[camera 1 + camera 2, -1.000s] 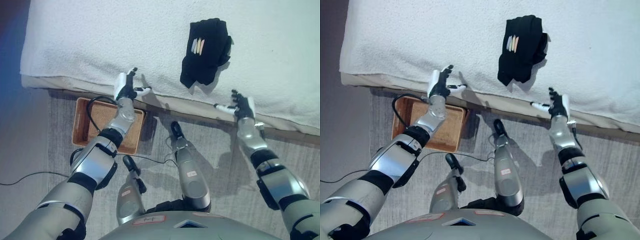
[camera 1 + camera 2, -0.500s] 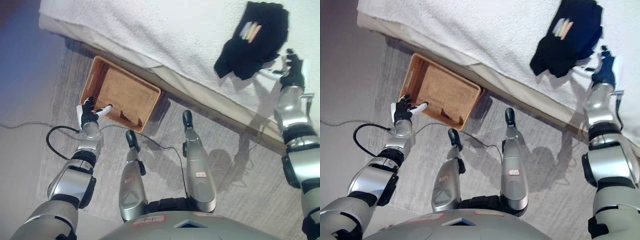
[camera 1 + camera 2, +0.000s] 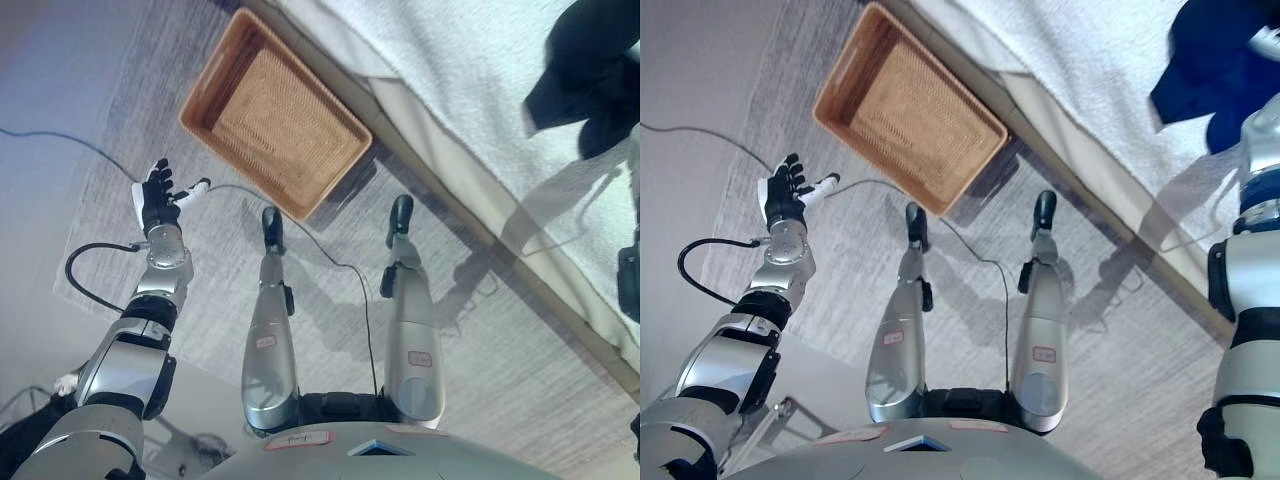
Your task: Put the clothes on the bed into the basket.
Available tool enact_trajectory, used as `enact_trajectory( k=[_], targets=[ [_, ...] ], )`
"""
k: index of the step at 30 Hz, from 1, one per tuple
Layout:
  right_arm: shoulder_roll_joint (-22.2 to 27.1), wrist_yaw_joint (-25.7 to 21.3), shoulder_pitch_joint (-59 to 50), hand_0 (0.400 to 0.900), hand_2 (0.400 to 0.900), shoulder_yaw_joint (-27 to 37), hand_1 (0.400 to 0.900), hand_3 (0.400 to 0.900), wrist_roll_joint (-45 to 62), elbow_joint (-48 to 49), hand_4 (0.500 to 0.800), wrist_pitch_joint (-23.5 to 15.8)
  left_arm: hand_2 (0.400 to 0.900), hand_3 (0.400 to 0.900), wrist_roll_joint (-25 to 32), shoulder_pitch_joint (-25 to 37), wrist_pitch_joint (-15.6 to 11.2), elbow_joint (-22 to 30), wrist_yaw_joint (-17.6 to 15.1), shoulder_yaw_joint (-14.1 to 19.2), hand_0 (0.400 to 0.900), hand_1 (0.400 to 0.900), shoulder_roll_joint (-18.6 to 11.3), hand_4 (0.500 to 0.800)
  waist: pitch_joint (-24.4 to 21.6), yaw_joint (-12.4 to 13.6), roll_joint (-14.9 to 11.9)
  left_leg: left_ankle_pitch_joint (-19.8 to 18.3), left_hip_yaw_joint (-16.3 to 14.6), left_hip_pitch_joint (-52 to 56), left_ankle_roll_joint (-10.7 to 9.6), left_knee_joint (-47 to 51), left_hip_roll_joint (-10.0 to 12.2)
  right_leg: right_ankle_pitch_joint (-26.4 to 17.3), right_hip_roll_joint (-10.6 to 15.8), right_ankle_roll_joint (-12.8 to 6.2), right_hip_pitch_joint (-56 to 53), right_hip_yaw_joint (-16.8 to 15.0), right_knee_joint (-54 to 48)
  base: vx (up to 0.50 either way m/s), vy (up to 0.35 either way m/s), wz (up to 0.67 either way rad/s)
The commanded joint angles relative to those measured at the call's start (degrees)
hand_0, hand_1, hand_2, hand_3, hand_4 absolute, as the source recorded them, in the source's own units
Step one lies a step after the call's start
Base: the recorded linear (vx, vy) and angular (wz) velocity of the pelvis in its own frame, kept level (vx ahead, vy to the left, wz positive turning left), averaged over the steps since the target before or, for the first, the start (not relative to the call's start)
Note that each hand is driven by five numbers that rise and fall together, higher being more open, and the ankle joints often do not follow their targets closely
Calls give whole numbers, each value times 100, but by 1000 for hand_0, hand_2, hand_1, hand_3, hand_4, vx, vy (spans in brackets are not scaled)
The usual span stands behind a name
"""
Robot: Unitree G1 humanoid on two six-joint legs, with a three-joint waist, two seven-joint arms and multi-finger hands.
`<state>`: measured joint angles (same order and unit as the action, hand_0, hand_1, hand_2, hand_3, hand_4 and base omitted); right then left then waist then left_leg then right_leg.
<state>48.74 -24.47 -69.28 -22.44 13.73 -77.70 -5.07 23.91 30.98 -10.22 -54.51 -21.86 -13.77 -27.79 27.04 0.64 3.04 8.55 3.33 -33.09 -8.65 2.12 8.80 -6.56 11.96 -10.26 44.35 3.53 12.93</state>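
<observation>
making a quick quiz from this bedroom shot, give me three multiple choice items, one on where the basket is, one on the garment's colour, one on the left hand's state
1. Where is the basket?
A. on the bed
B. on the floor beside the bed
C. held in a hand

2. What colour is the garment on the bed?
A. dark
B. white
C. red

3. What state is the left hand in?
A. curled round the basket's rim
B. pinching cloth
C. open, holding nothing

Answers: 1 B, the basket sits on the grey floor next to the bed's edge. 2 A, the garment is a dark heap against the white cover. 3 C, the fingers are spread over the floor, apart from the basket.
</observation>
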Motion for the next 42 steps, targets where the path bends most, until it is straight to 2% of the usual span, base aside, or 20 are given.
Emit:
enact_trajectory(
  k=[1, 3, 4, 5, 6, 10, 17, 22, 25, 26, 28, 29, 34, 35, 42],
  targets=[
    [439, 107, -710, 900, 900, -752, 900, 900, -44, -30, 800, -109, 900, 900, 326, 13, -324, 544, -255, 120, 900, 900, -252, 800, 92, 97, 166, -233, 148, 191, -364, -441, 643, -197, 63, -69, 709, -147, 435, -35, -22, 15],
    [474, 148, -821, 900, 900, -824, 900, 900, -55, -92, 800, -71, 900, 900, 312, 28, -341, 708, -289, 100, 900, 900, -241, 800, 114, 118, 212, -272, 163, 114, -363, -491, 631, -121, 82, -63, 815, -161, 564, -21, -14, 11],
    [486, 199, -865, 871, 871, -864, 871, 871, -67, -124, 782, -40, 900, 900, 331, 13, -353, 889, -286, 89, 900, 900, -193, 800, 145, 129, 251, -270, 187, 59, -360, -507, 613, -107, 103, -63, 897, -175, 620, -36, -12, 12],
    [516, 211, -943, 586, 586, -892, 586, 586, -61, -126, 612, -34, 900, 900, 336, 0, -368, 993, -271, 88, 900, 900, -175, 800, 190, 134, 277, -268, 195, 8, -359, -529, 599, -94, 124, -63, 956, -192, 678, -42, -2, 14],
    [534, 230, -948, 400, 400, -872, 400, 400, -43, -140, 500, -26, 900, 900, 343, -21, -369, 995, -267, 91, 900, 900, -149, 800, 205, 135, 304, -263, 198, -5, -361, -532, 591, -87, 136, -68, 998, -204, 705, -26, 13, 7],
    [547, 223, -868, 400, 400, -823, 400, 400, -78, -97, 500, -1, 900, 900, 302, -87, -424, 1369, -297, 84, 900, 900, -84, 800, 274, 122, 338, -291, 193, 37, -348, -558, 549, -55, 164, -62, 1033, -240, 794, 0, 0, 0],
    [505, 237, -558, 400, 400, -621, 400, 400, -74, -82, 500, 37, 900, 900, 316, 53, -450, 1348, -349, 76, 900, 900, -51, 800, 275, 44, 285, -370, 149, 345, -342, -584, 488, -43, 238, -61, 732, -215, 785, 9, 8, -2],
    [291, 304, -99, 400, 400, -416, 400, 400, -18, 163, 500, 6, 900, 900, 279, 204, -421, 1096, -300, 53, 900, 900, -21, 800, 204, -7, 90, -471, 137, 941, -344, -581, 476, -96, 340, -56, -7, -67, 611, 46, -7, -8],
    [41, 399, 127, 400, 400, -452, 400, 400, -76, 420, 500, -10, 900, 900, 295, 330, -320, 478, -173, 12, 900, 900, -55, 800, 84, -37, -87, -597, 140, 1404, -331, -578, 504, -124, 380, -72, -631, 21, 427, 147, -42, -17],
    [-198, 486, 198, 400, 400, -544, 400, 400, -136, 521, 500, 4, 900, 900, 239, 497, -242, 107, -100, -89, 900, 900, -80, 800, -16, -47, -195, -697, 127, 1666, -323, -584, 511, -111, 367, -93, -1025, 74, 284, 132, -39, -17],
    [-328, 538, 197, 400, 400, -611, 400, 400, -166, 539, 500, 16, 900, 900, 246, 610, -225, -91, -61, -139, 900, 900, -103, 800, -82, -63, -263, -713, 128, 1795, -312, -573, 481, -177, 375, -102, -1252, 112, 136, 139, -24, -21],
    [-600, 605, 215, 400, 400, -749, 400, 400, -286, 541, 500, 41, 900, 900, 231, 712, -173, -471, 23, -142, 900, 900, -151, 800, -200, -70, -352, -818, 107, 2013, -300, -592, 488, -168, 350, -110, -1548, 131, 20, 135, -14, -22],
    [-1101, 719, 330, 400, 400, -835, 400, 400, -526, 502, 500, 83, 900, 900, 261, 642, -170, -627, 125, -95, 900, 900, -188, 800, -497, -30, -487, -878, 132, 2381, -260, -552, 434, -283, 370, -152, -2152, 216, -311, 132, 39, -10],
    [-1312, 805, 421, 400, 400, -919, 400, 400, -711, 491, 500, 113, 900, 900, 157, 546, -167, -589, 183, -167, 900, 900, -173, 800, -672, 43, -529, -911, 166, 2522, -234, -529, 422, -314, 387, -175, -2413, 260, -438, 114, 55, 0],
    [-1874, 932, 681, 400, 400, -812, 400, 400, -986, 359, 500, 150, 900, 900, -35, 212, -122, -507, 307, -220, 900, 900, -184, 800, -970, 287, -609, -906, 347, 2719, -184, -401, 395, -360, 508, -258, -2954, 474, -705, 53, 47, 20]
  ],
)
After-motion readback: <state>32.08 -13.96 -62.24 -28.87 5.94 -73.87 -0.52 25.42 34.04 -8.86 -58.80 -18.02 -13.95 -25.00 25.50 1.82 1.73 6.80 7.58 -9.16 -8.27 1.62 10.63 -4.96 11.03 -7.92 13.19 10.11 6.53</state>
